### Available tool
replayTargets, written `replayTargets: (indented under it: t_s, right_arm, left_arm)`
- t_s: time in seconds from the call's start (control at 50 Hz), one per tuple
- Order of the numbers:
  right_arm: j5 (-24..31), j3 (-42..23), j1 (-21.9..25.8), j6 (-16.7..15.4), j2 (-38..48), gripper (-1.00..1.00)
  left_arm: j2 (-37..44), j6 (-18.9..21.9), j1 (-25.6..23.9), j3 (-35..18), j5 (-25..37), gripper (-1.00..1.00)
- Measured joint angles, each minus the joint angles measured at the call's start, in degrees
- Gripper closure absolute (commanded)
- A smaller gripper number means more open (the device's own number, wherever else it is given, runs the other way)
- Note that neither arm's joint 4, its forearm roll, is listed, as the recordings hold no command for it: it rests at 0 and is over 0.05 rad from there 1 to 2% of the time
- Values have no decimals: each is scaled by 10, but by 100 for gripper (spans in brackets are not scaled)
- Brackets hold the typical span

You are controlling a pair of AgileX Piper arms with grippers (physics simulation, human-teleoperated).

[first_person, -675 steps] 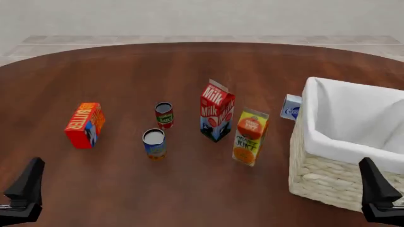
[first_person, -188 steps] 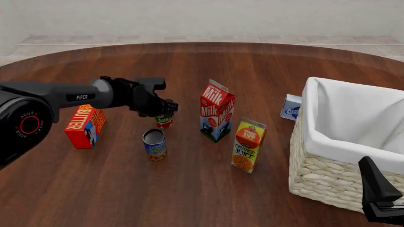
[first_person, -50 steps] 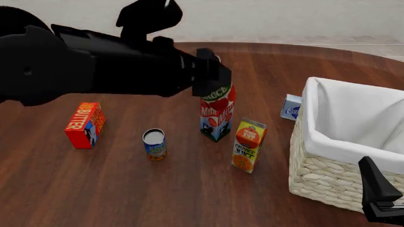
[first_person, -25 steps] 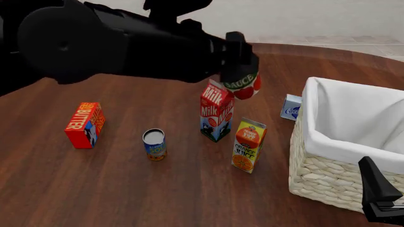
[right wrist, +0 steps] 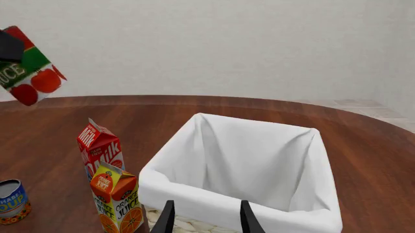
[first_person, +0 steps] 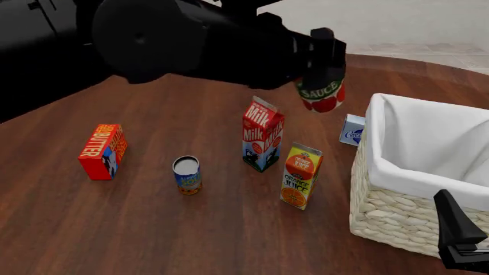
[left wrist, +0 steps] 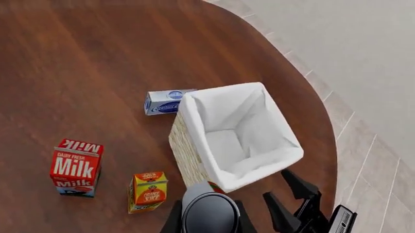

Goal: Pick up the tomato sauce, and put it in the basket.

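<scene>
the left gripper (first_person: 327,54), its black fingers closed around the sauce can (first_person: 322,94), holds the small red-labelled cylinder with a green band in the air, above the polished wooden table (first_person: 191,229), left of the basket (first_person: 397,212). the rectangular basket, cream woven wicker with a smooth white cloth lining, sits at the right. a gabled milk carton (first_person: 262,136) and juice carton (first_person: 301,175) stand upright left of it. the right gripper (right wrist: 203,216) hangs near the basket's near edge, fingers parted, holding nothing.
</scene>
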Motion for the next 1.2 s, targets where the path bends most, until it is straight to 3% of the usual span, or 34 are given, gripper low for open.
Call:
replayTargets:
  t_s: [0.58, 1.2]
  right_arm:
    - [0, 0, 0, 0, 0, -100]
    - [0, 0, 0, 0, 0, -100]
  left_arm:
    - [104, -4, -47, -111, 4, 100]
    - [172, -20, -83, -195, -3, 100]
